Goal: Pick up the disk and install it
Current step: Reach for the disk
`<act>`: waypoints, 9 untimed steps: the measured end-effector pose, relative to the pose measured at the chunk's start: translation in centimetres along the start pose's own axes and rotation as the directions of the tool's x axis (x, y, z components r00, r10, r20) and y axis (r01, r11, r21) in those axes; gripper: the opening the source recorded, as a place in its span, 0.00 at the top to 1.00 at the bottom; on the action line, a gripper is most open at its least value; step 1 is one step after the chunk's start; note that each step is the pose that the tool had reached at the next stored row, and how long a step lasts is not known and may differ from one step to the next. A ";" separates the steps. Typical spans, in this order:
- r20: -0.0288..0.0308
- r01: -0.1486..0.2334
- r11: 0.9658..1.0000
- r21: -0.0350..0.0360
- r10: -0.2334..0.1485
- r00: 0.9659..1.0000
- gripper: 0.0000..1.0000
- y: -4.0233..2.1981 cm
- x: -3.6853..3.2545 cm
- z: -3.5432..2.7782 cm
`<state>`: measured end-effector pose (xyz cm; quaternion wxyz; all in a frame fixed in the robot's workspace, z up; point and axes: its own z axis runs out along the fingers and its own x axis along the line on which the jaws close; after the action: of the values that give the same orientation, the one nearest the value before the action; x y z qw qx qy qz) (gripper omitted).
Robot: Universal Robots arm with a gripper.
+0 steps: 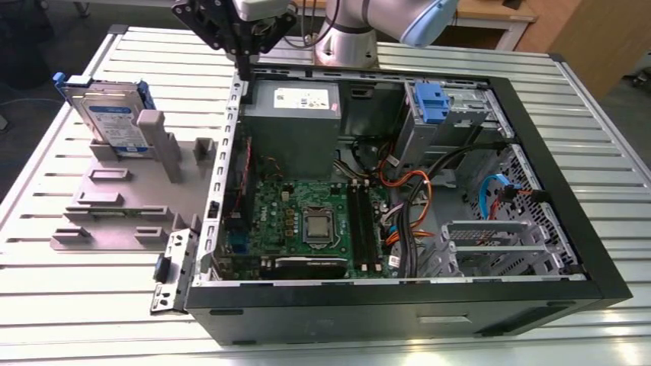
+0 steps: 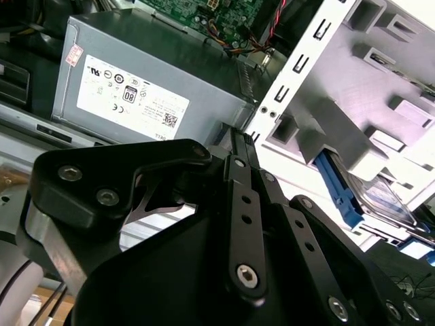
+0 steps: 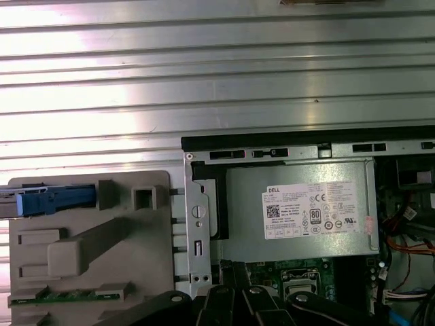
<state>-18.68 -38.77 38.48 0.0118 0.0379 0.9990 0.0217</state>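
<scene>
The disk (image 1: 107, 114) stands upright on edge in a grey holder (image 1: 122, 206) on the table, at the exterior view's left of the open computer case (image 1: 549, 221). It is a silver drive with a white-and-blue label in a blue carrier. Both wrist views catch the disk's blue edge (image 2: 340, 193) (image 3: 47, 202). My gripper (image 1: 244, 67) hangs above the case's back left corner, to the exterior view's right of the disk and apart from it. Its fingers (image 2: 239, 139) look pressed together with nothing between them.
Inside the case sit a grey power supply (image 1: 293, 114), a green motherboard (image 1: 305, 221), orange and blue cables (image 1: 407, 183) and a metal drive bay with a blue bracket (image 1: 431, 103). The grey holder carries several posts and slots. The ribbed metal table (image 1: 91, 305) extends around the case.
</scene>
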 end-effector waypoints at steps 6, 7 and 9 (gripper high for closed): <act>0.000 0.000 1.000 0.000 0.000 1.000 0.89 -0.02 0.22 0.02; 0.000 0.000 1.000 0.000 0.000 1.000 0.89 -0.02 0.25 0.03; 0.000 0.000 1.000 0.000 0.000 1.000 0.89 -0.03 0.32 0.03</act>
<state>-19.01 -38.77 38.44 0.0117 0.0379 0.9990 0.0216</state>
